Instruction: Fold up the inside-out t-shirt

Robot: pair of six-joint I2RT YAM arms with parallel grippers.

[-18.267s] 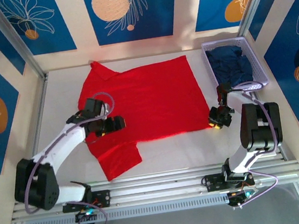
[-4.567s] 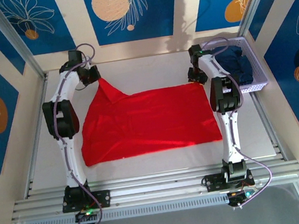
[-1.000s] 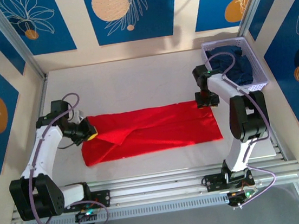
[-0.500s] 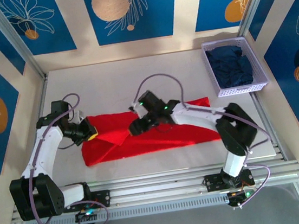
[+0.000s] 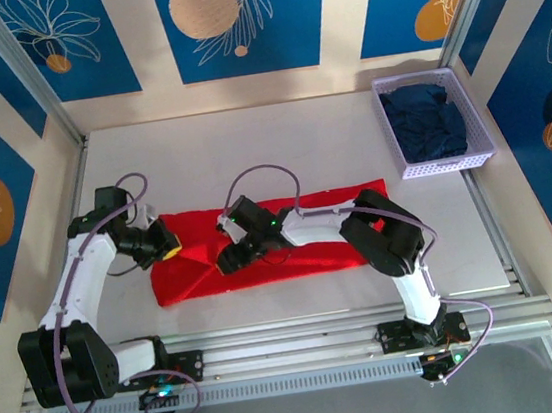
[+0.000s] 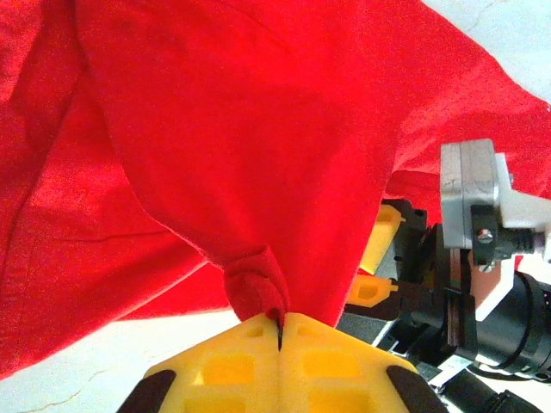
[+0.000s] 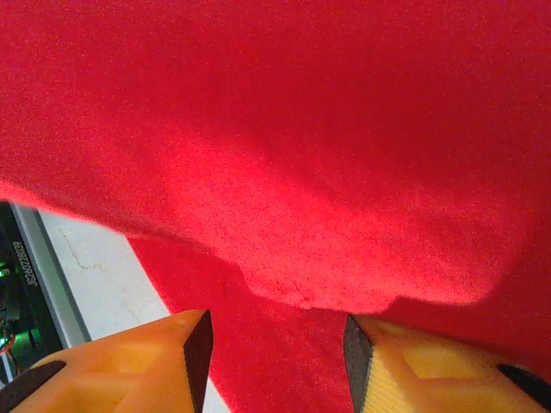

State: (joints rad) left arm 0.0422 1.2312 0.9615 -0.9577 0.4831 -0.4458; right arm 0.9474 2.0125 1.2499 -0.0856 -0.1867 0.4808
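The t-shirt point(image 5: 189, 276) lies as a long red band across the lower middle of the table point(image 5: 249, 149). At its left end the left gripper point(image 6: 280, 327) is clamped tight on bunched cloth. Left of centre, the right gripper point(image 7: 277, 340) hangs over it, jaws half apart, gripping nothing. At upper right a basket point(image 5: 385, 123) holds a navy garment point(image 5: 432, 122).

One t-shirt point(image 5: 199, 276), one basket point(image 5: 447, 166) at two o'clock, one navy garment point(image 5: 426, 117), two grippers: left gripper point(image 5: 168, 248), right gripper point(image 5: 230, 261).

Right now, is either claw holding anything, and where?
The left gripper pinches a bunched fold of the t-shirt; the right gripper is open, holding nothing.
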